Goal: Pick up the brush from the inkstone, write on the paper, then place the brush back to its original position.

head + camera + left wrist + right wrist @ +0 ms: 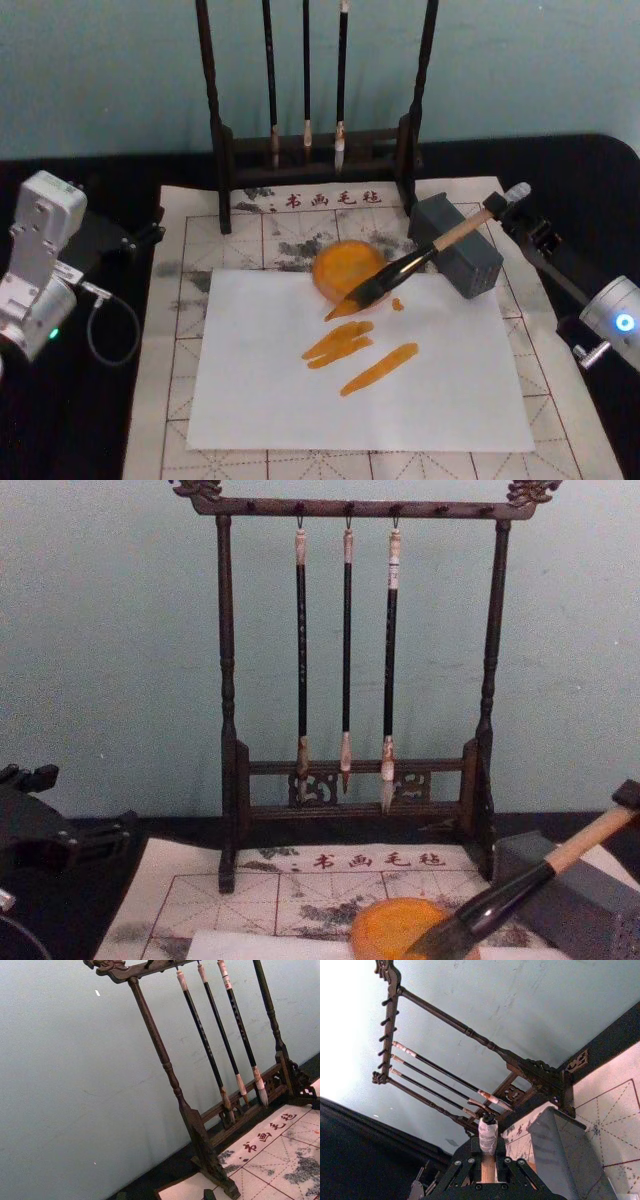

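The plain white paper sheet (430, 400) is seemingly being written on. The tan-handled, black-bristled brush (415, 262) is being gripped by the right end effector (503, 203), with return to the grey block inkstone (470, 265) just beside it being due next.

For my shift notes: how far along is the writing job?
Done: orange strokes on the paper. In hand: the right tool grips the brush, tip over the paper's far edge. Remaining: returning it to the grey inkstone. Left tool sits beside the mat.
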Robot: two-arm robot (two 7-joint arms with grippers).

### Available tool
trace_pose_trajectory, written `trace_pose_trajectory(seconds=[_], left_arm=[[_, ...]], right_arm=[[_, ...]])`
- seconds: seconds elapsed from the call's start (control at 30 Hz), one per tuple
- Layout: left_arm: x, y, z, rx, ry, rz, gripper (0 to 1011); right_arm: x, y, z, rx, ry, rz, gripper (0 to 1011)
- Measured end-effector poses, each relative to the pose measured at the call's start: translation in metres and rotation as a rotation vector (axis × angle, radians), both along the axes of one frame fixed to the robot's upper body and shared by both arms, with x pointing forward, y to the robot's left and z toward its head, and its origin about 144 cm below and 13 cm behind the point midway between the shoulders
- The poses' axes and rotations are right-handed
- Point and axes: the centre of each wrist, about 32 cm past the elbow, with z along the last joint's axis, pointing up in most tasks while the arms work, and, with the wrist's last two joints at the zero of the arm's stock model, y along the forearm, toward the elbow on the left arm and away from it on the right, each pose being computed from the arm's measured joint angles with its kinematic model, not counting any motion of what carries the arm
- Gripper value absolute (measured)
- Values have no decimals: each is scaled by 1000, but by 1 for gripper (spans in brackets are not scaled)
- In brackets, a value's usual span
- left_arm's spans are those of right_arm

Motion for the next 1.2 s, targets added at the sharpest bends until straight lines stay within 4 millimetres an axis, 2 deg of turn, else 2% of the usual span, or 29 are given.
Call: trace_pose_trajectory(seconds=[1.2], left_arm=[[0, 0, 0, 0, 0, 0, 1001]], right_arm=[[27, 12, -2, -10, -36, -123, 175]])
